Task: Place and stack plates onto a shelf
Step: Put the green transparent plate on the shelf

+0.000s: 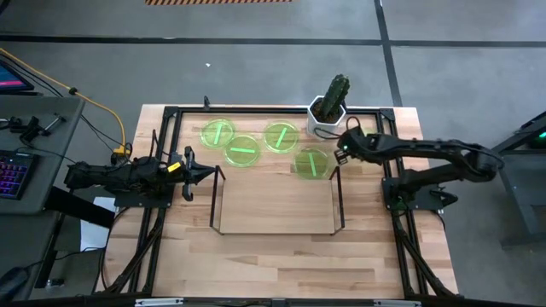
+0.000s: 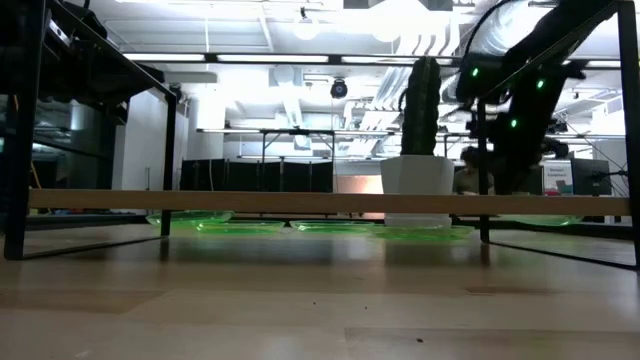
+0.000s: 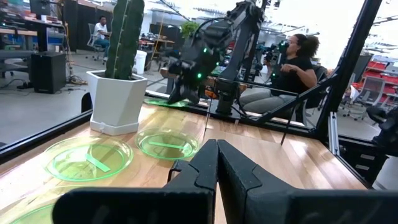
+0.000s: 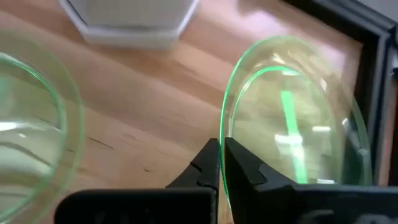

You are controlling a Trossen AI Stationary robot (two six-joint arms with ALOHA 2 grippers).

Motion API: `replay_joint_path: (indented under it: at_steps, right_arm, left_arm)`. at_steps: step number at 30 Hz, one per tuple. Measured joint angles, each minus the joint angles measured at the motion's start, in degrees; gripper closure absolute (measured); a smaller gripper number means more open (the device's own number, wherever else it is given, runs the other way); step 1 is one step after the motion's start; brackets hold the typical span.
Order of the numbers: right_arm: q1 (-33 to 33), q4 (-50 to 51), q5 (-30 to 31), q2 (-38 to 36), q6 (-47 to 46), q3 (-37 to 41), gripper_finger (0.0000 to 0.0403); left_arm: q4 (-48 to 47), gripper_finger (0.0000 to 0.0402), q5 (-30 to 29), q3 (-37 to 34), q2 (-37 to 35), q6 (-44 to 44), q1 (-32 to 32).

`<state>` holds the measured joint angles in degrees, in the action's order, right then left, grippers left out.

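right gripper is sitting at the rim of the rightmost plate, fingers pinched together above its edge, holding nothing, just beside the potted cactus. three other plates are lying in a row on the table behind the shelf. left gripper is waiting at the shelf's left end, fingers pressed closed, holding nothing.

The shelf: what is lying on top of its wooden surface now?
Nothing shows on the shelf: its wood surface is bare. Four plates lie on the table behind it, near the cactus.
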<state>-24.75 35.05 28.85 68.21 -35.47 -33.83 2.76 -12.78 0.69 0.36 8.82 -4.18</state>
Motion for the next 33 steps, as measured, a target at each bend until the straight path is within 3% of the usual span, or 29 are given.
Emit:
replay_joint_path:
  at_steps: [9, 16, 21, 25, 33]
  right_arm:
    - [0.02, 0.23, -2.5, -12.76, -2.03, -0.15, 0.0403]
    - [0.09, 0.7, -4.22, -17.8, -1.51, -2.84, 0.0403]
    - [1.81, 0.29, -4.82, -17.8, 5.11, -9.84, 0.0403]
    - [4.61, 0.29, -9.13, -16.85, 9.68, -16.44, 0.0403]
    - [16.65, -0.04, -19.0, -10.93, 14.72, -29.17, 0.0403]
  left_arm:
    - [0.0, 0.0401, -0.01, 0.0, 0.0, 0.0, 0.01]
    - [0.0, 0.0401, 0.0, 0.0, 0.0, -0.02, 0.02]
    - [0.0, 0.0402, 0.0, 0.0, 0.0, 0.0, 0.02]
    - [0.0, 0.0401, -0.02, 0.0, 0.0, 0.0, 0.01]
    - [0.0, 0.0401, -0.01, 0.0, 0.0, -0.01, 0.01]
